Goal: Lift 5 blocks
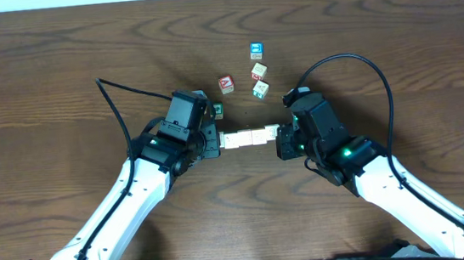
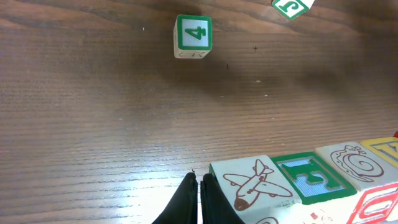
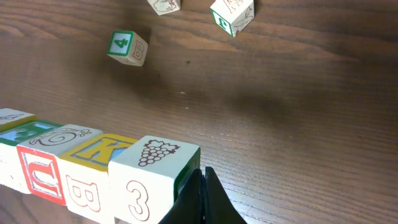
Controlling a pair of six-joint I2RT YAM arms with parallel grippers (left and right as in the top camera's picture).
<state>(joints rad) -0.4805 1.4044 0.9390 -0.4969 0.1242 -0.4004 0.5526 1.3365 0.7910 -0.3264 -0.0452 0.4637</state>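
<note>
Presently, a row of five blocks (image 1: 250, 137) is seen near mid-table, held end to end between the two arms.

- Left gripper (image 1: 219, 141): jaws pressed together, nothing between them. In the left wrist view the closed fingers (image 2: 199, 200) are set against the outer end of the airplane block (image 2: 252, 183), the row's left end.
- Right gripper (image 1: 281, 134): jaws likewise closed flat on each other, empty. In the right wrist view its tips (image 3: 202, 196) are set against the grapes block (image 3: 155, 168), the row's right end, which has a "3" on its side face.
- Row, read from the right wrist: grapes, then a yellow-framed K block (image 3: 99, 149), a spiral-marked block (image 3: 59, 135), a green-topped block (image 3: 25, 129), and a pale one at the far end, cut by the frame edge. A red-outlined U is noted on one side face.
- The row is held clear of the table.

Loose cubes, all beyond the row:
- Green 4 cube (image 1: 217, 110), near the left gripper, apart from the row.
- Red cube (image 1: 226, 84), further out.
- Blue cube (image 1: 255, 51), cream cube (image 1: 259, 70) and green-lettered cube (image 1: 260, 89), in a loose column, well apart from the row.
</note>
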